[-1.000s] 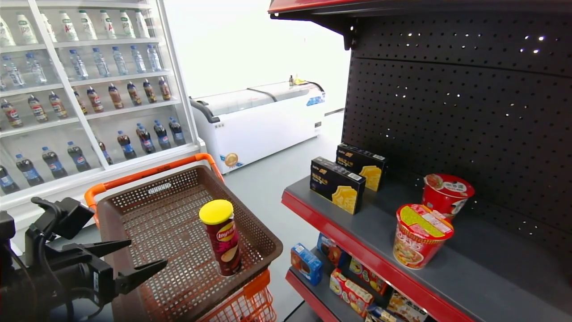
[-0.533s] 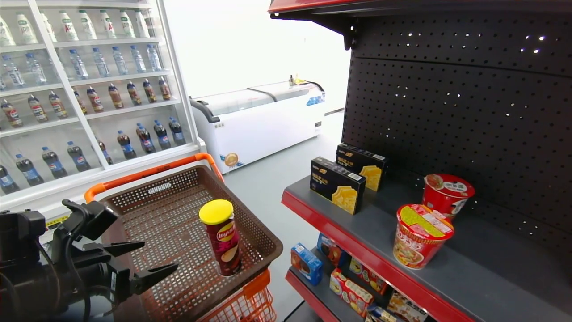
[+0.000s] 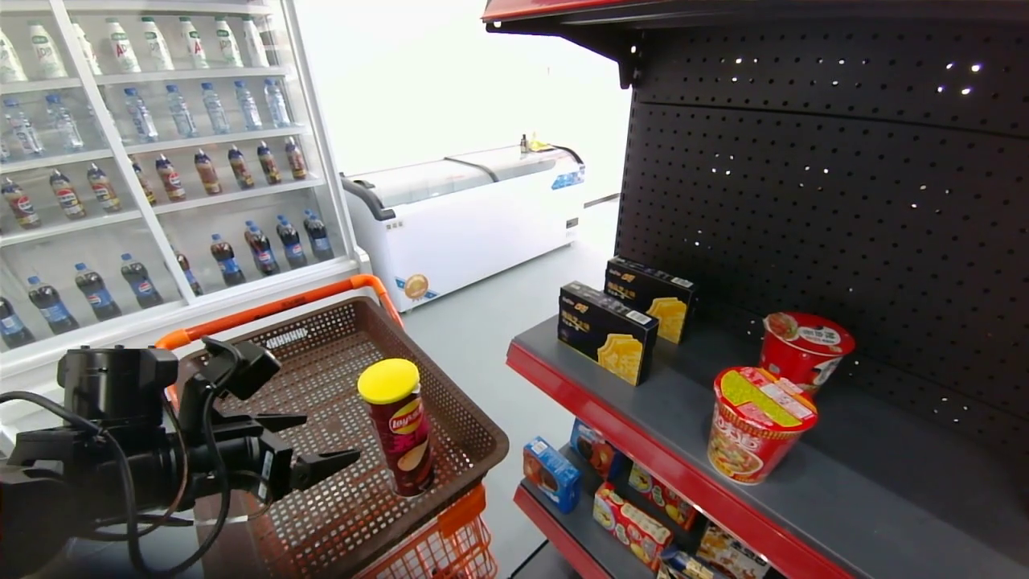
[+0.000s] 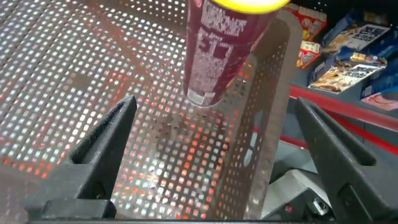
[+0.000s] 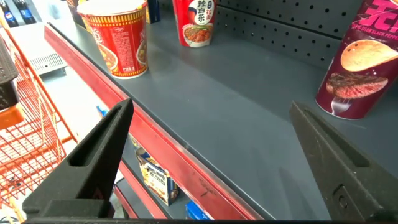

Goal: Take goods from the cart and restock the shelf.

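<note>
A dark red chips can [image 3: 399,430] with a yellow lid stands upright in the brown cart basket [image 3: 297,354], near its right wall. My left gripper [image 3: 330,441] is open over the basket floor, just left of the can and level with its lower half, not touching it. In the left wrist view the can [image 4: 221,53] stands straight ahead of the open left gripper [image 4: 214,106]. My right gripper [image 5: 211,107] is open and empty above the grey shelf board [image 5: 249,124]. A second dark red chips can [image 5: 360,68] stands on that board.
On the grey shelf [image 3: 683,418] stand two black boxes [image 3: 607,330] and two cup noodles [image 3: 756,422]. A lower shelf [image 3: 563,523] holds several packets. A bottle cooler [image 3: 145,161] and a chest freezer [image 3: 466,209] stand behind the cart. The board between the cups and the second can is bare.
My left gripper has moved right and forward over the basket, closing most of the gap to the can. It stays open. The can and shelf goods have not moved.
</note>
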You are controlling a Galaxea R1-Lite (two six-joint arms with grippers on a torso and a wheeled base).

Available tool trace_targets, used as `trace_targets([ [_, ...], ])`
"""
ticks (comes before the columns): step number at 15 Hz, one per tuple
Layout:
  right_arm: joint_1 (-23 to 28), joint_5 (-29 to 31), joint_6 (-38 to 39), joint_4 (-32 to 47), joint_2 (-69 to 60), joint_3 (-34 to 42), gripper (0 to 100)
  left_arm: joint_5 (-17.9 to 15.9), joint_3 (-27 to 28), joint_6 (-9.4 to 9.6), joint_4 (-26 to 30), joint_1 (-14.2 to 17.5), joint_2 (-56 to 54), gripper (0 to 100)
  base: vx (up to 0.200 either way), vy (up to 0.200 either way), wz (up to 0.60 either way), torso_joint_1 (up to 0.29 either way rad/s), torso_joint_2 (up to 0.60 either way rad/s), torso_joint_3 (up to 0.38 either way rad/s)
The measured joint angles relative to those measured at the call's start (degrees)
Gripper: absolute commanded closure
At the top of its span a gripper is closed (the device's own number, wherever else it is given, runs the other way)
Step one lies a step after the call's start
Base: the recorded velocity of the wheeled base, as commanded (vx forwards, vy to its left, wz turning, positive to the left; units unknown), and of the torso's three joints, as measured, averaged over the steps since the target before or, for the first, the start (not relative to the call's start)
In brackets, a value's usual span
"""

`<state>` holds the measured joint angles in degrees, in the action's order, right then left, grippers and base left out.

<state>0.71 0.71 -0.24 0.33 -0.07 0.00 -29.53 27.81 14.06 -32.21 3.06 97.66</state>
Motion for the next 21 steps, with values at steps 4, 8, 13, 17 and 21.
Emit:
trace_targets([
  [4, 0.0, 0.0, 0.0, 0.0, 0.0, 0.0, 0, 0.0, 2.5, -0.29, 0.0, -3.2, 4.1, 0, 0.000, 0.000, 0.00, 0.000, 0.00, 0.000],
  [8, 0.0, 0.0, 0.0, 0.0, 0.0, 0.0, 0, 0.2, 6.8, -0.35, -0.2, -5.5, 7.9, 0, 0.000, 0.000, 0.00, 0.000, 0.00, 0.000],
  [13, 0.0, 0.0, 0.0, 0.0, 0.0, 0.0, 0, 0.2, 9.7, -0.43, -0.4, -7.2, 12.1, 0, 0.000, 0.000, 0.00, 0.000, 0.00, 0.000],
  [17, 0.0, 0.0, 0.0, 0.0, 0.0, 0.0, 0, 0.1, 10.9, -0.67, -0.4, -9.5, 14.5, 0, 0.000, 0.000, 0.00, 0.000, 0.00, 0.000],
  [21, 0.0, 0.0, 0.0, 0.0, 0.0, 0.0, 0, 0.0, 11.7, -0.68, -0.4, -11.4, 16.2, 0, 0.000, 0.000, 0.00, 0.000, 0.00, 0.000],
])
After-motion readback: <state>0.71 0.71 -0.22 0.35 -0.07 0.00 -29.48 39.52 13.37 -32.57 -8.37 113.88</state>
